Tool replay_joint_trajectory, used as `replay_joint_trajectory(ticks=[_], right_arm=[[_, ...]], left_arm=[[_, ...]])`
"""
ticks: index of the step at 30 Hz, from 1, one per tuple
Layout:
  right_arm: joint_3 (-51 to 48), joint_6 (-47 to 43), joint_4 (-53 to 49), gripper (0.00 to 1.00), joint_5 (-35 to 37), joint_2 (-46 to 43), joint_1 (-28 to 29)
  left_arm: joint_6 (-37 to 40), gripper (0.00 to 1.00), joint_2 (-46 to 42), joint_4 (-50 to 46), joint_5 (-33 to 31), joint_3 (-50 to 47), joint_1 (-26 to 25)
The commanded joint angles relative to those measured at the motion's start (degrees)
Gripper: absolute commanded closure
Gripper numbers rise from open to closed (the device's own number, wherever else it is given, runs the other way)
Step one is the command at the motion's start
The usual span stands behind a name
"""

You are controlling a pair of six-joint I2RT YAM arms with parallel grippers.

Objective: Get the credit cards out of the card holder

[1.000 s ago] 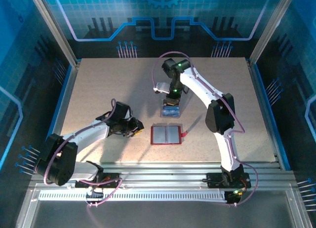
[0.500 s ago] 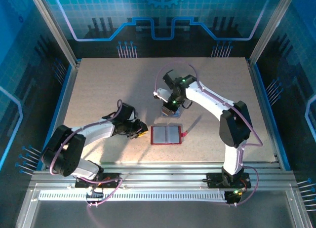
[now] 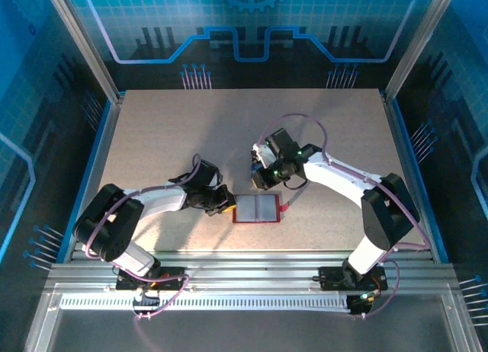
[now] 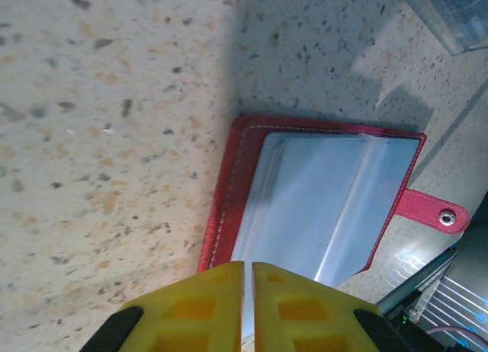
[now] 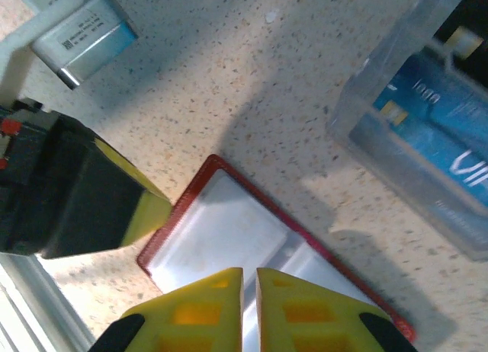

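Wallet point(image 3: 257, 208) lies open on the table point(image 3: 152, 139) between the two arms, near the front edge, grey pockets facing up, probably so the slots can be reached from above; its long axis runs left to right in the top view, the fold runs near to far, and the tab point(image 3: 284, 208) points right; the left gripper point(image 4: 248, 287) sits low at the wallet's left edge, fingers pressed together with only a hairline slit and nothing seen between them, placed, I judge, to pin that cover down while the other arm works, though contact cannot be told; the right gripper point(image 5: 249, 291) hangs just beyond the wallet's far edge, near the fold, fingers likewise closed on nothing visible, aimed down at the pockets; blue cards point(image 5: 446, 127) lie in a clear box point(image 5: 381, 116) just beyond the wallet's far edge, close enough to make each transfer short; the pockets show a pale sheen, and whether a card remains inside cannot be told.
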Motion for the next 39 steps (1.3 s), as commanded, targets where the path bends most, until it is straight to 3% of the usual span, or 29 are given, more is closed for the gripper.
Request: replay_joint_trajectory(ticks=[1, 14, 20, 39], right_arm=[[-2.96, 9.99, 6.33, 0.86, -3.68, -2.02, 0.96], [-7.45, 19.94, 9.49, 0.85, -10.81, 0.38, 0.77], [-7.42, 21.38, 10.81, 0.8, -13.3, 2.64, 0.75], [-7.99, 23.32, 12.4, 0.79, -15.42, 5.67, 0.99]], left_arm=[[-0.95, 0.89, 1.4, 0.78, 1.17, 1.62, -0.82], [-0.64, 0.91, 1.55, -0.61, 0.09, 1.19, -1.01], [-0.36, 0.92, 2.01, -1.17, -0.4, 0.94, -1.0], [0.15, 0.93, 0.72, -2.47, -2.24, 0.46, -1.13]])
